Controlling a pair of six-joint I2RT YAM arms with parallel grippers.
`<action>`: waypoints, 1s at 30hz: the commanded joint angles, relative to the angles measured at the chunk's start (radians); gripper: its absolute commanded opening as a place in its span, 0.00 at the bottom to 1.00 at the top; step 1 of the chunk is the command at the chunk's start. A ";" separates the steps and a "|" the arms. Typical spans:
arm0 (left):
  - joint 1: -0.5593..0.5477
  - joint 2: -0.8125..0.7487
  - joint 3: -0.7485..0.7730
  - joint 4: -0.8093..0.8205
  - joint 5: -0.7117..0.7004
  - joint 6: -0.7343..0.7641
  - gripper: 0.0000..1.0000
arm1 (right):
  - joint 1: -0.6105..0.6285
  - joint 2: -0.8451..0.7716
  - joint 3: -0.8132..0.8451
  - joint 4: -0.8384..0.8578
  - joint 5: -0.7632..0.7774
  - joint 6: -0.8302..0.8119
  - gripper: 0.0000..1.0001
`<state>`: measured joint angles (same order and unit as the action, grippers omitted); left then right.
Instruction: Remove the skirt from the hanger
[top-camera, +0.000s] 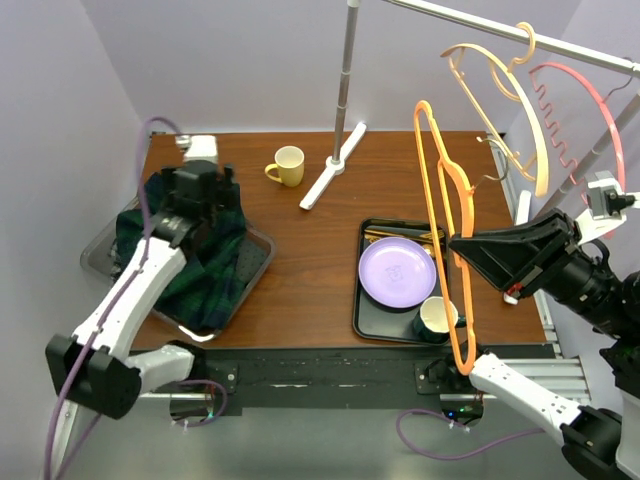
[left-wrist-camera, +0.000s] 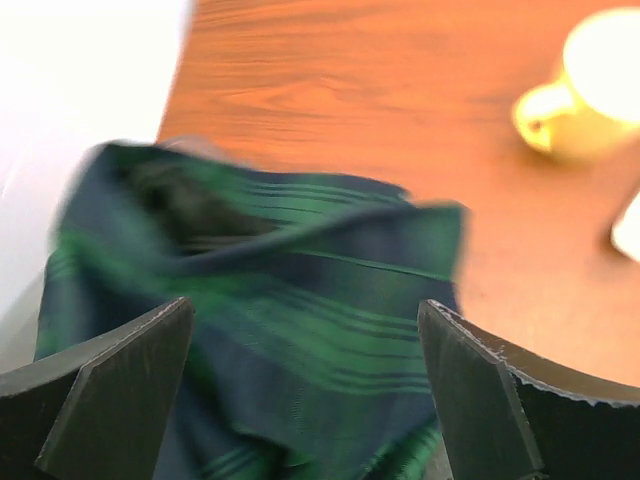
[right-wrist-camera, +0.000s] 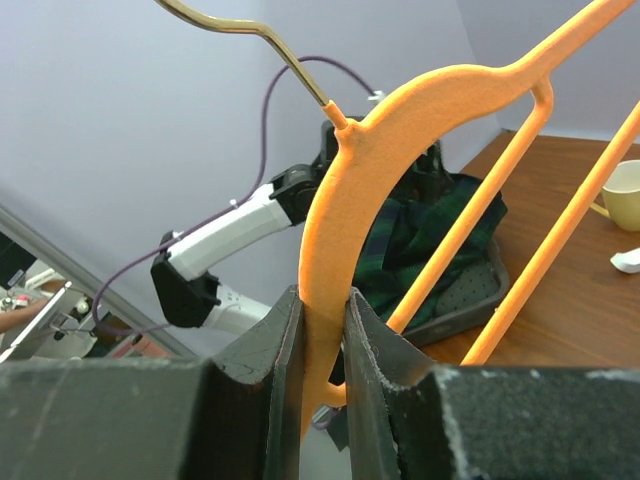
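Now skirt (left-wrist-camera: 300, 290) lies bunched right under the wide-open L end effector (left-wrist-camera: 305, 310), well apart from the hanger (right-wrist-camera: 420, 95) pinched in R end effector (right-wrist-camera: 322, 300), so L is nearer.

Motion-blurred skirt (left-wrist-camera: 290, 290), edge-cropped yellow mug (left-wrist-camera: 600, 90)
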<state>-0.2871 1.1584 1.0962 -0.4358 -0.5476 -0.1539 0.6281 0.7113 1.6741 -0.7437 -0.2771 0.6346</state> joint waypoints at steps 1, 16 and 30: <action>-0.142 0.092 0.047 0.072 -0.130 0.230 1.00 | 0.001 -0.016 -0.011 0.067 0.041 -0.012 0.00; 0.011 0.229 -0.005 0.115 -0.187 0.195 0.42 | -0.001 -0.033 0.026 0.046 0.070 -0.044 0.00; 0.538 -0.012 -0.175 0.057 0.355 -0.116 0.00 | -0.001 -0.068 0.018 0.055 0.073 -0.038 0.00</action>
<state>0.1299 1.1511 1.0237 -0.3790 -0.4423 -0.1158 0.6281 0.6510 1.6718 -0.7399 -0.2184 0.6086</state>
